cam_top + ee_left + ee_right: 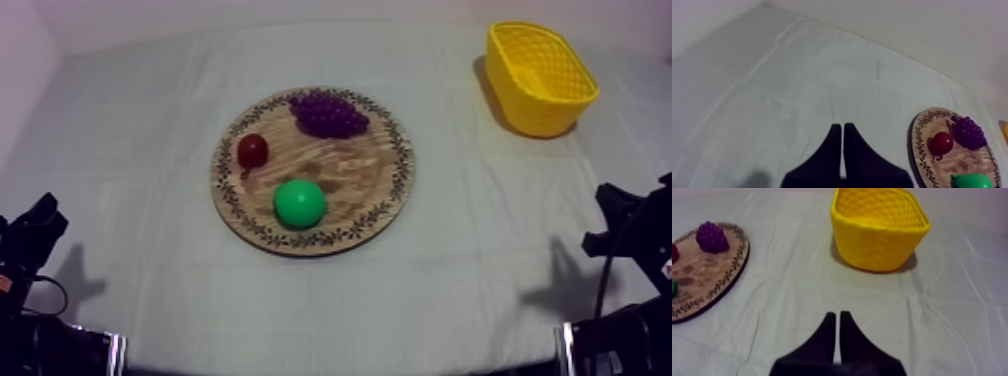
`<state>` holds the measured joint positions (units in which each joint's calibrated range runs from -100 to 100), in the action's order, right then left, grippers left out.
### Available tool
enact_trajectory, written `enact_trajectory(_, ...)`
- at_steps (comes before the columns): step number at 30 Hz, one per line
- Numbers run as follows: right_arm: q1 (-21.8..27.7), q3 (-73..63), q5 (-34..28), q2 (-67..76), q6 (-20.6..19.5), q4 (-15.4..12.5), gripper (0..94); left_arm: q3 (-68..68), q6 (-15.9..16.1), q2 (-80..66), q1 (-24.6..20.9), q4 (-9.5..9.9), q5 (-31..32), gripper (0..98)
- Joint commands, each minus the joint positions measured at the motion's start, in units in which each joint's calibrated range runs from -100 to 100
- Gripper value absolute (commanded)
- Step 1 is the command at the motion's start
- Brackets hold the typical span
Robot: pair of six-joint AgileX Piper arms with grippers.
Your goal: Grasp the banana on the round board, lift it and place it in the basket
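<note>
Both arms sit low at the near edge of the table (130,150), one at each side. The left gripper (842,127) has its jaws pressed together into a narrow wedge, holding nothing, over bare cloth. The right gripper (837,314) is likewise closed on nothing and faces the yellow basket (545,110), which stands at the far right, well apart from the wooden board (345,180).

On the board, mid-table, lie a bunch of grapes (328,113) at the far side, a small red fruit (252,150) to the left and a green fruit (299,203) at the near side; that is its whole load. Where the banana is I cannot tell. It may lie low behind the basket's wall, though the weave I see inside looks bare.

The risk, as I judge it, is that an arm sent to the board closes on the wrong fruit. It might also come down with jaws closed and knock the round green one off the rim.
</note>
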<state>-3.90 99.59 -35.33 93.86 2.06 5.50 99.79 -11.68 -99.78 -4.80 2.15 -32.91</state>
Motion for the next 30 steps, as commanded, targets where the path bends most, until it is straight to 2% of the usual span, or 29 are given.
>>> enact_trajectory(1,1.0,0.1,0.1,1.5,5.4,-3.5,0.7,0.0,0.0,0.0,0.0,0.03,0.0,0.1)
enact_trajectory(5,2.4,0.2,-0.8,1.8,7.7,-6.2,0.7,0.0,0.0,0.0,0.0,0.03,0.0,0.1)
enact_trajectory(8,2.8,0.2,-1.5,1.8,6.5,-6.8,0.7,0.0,0.0,0.0,0.0,0.03,0.0,0.1)
enact_trajectory(12,2.9,0.2,-1.8,1.8,5.2,-7.0,0.7,0.0,0.0,0.0,0.0,0.03,0.0,0.1)
enact_trajectory(21,2.9,0.2,-1.9,1.8,8.2,-7.0,0.7,0.0,0.0,0.0,0.0,0.03,0.0,0.1)
enact_trajectory(30,2.9,0.2,-1.9,1.8,8.6,-7.0,0.7,0.0,0.0,0.0,0.0,0.03,0.0,0.1)
